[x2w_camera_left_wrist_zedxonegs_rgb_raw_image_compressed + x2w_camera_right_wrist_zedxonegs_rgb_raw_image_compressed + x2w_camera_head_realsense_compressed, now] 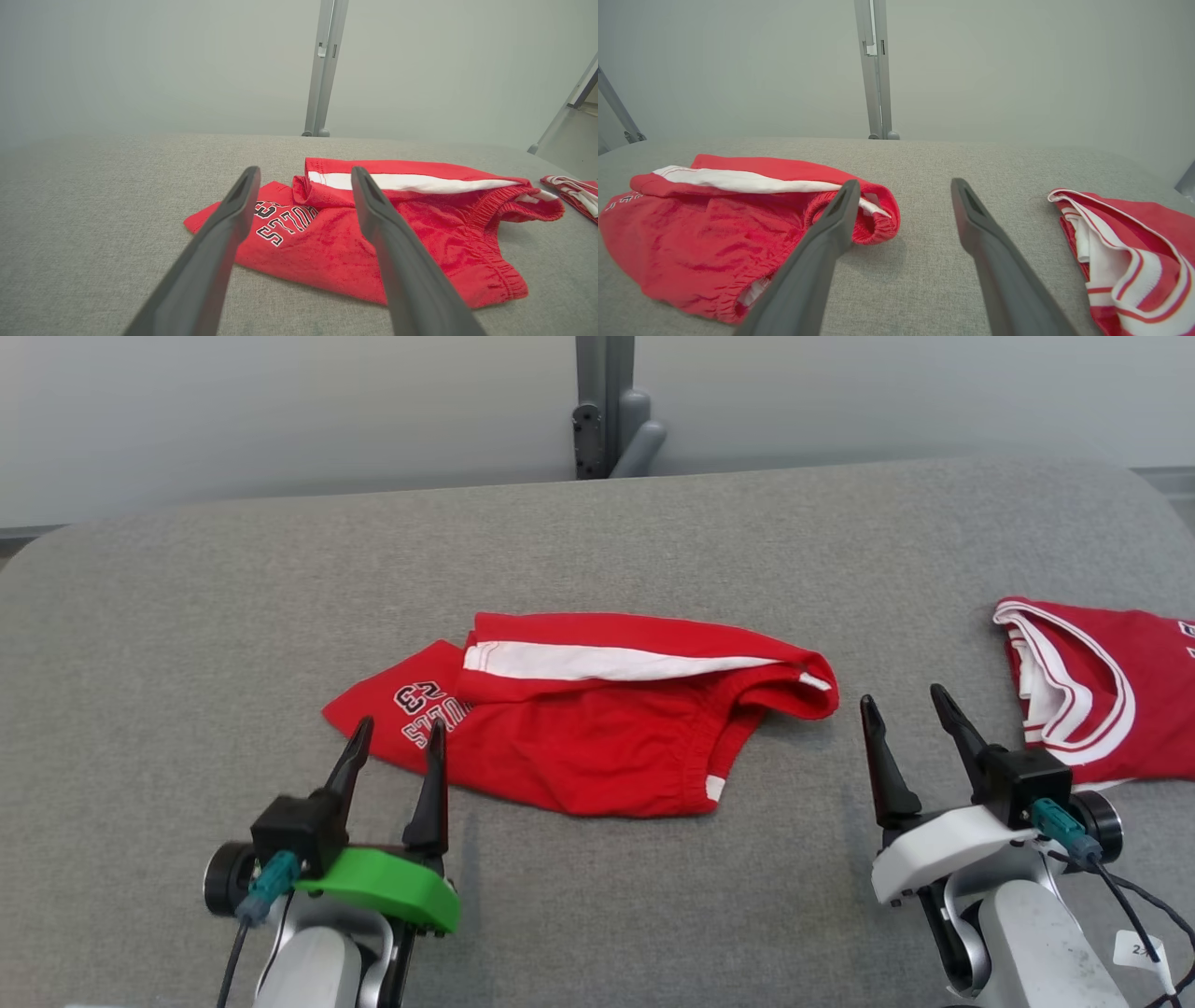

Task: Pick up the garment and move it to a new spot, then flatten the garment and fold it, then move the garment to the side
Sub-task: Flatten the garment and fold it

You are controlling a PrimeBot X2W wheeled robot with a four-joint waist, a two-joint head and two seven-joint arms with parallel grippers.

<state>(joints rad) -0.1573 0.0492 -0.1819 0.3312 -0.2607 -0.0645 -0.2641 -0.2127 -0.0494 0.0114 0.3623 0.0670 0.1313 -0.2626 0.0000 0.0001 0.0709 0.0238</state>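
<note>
Saw grey fabric-covered worktop (597,541), rounded far corners, upright post (605,406) behind the far edge.

Found the red shorts (597,747) lying mid-worktop, about midway between left and right edges. Not flat: top layer doubled over along the far side, white stripe (597,663) exposed, elastic waistband (724,756) bunched and curled at the right end, leg with the print (415,695) poking out at the left end.

Noted a second red-and-white garment (1102,700) at the right edge, folded, well apart from the shorts.

Found left claw (400,722) spread wide, empty, tips at the shorts' left end by the print. Not touching, held above.

Found right claw (904,695) likewise spread wide, empty, over bare worktop between the shorts' right end and the second garment, touching neither.

Progress, as a judgement: nothing gripped, shorts resting on the worktop. Couldn't tell whether the pick-and-move was done or not begun. Rated flattening as not done, no tidy fold, move to the side outstanding. Reckoned most of the job remained, starting with a pinch at each end to pull the cloth flat.
</note>
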